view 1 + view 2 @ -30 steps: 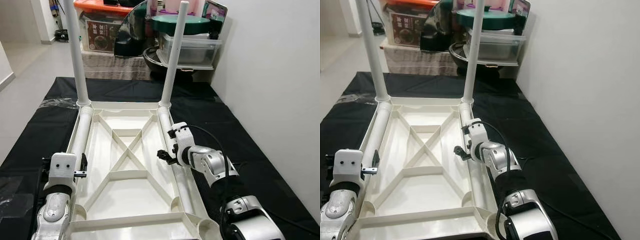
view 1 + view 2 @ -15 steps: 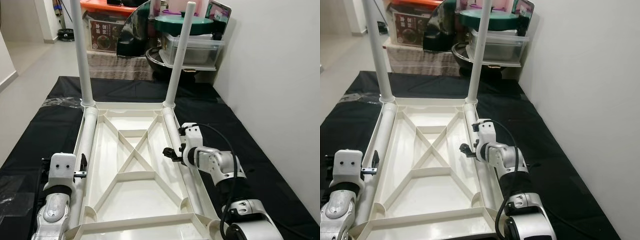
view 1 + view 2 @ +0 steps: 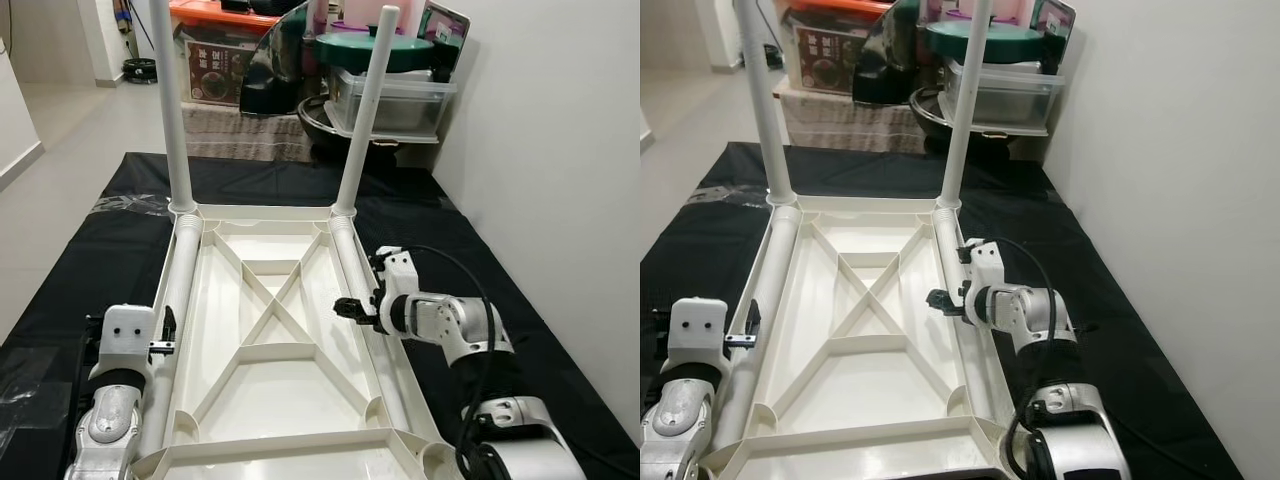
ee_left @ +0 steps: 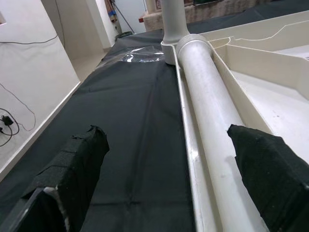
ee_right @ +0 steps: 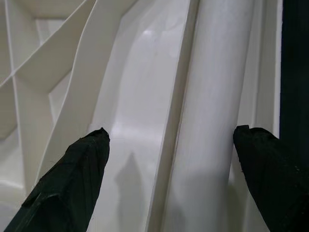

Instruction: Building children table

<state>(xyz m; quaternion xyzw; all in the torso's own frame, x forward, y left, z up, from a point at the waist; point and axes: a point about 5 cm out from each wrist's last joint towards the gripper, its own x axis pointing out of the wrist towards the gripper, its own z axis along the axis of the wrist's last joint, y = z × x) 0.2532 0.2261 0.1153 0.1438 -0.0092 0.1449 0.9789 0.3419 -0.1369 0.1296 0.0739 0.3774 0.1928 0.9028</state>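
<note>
Two grippers, left and right, spread, empty, straddling upturned table rails; black worktop sheet, seemingly plastic.

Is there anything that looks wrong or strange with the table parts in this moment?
Nothing looks damaged. The tabletop lies upside down on the black cloth, ribs up. Two legs stand at its far corners; two more legs lie flat along its long edges, not yet mounted. Left gripper and right gripper are open, each over a lying leg.
</note>
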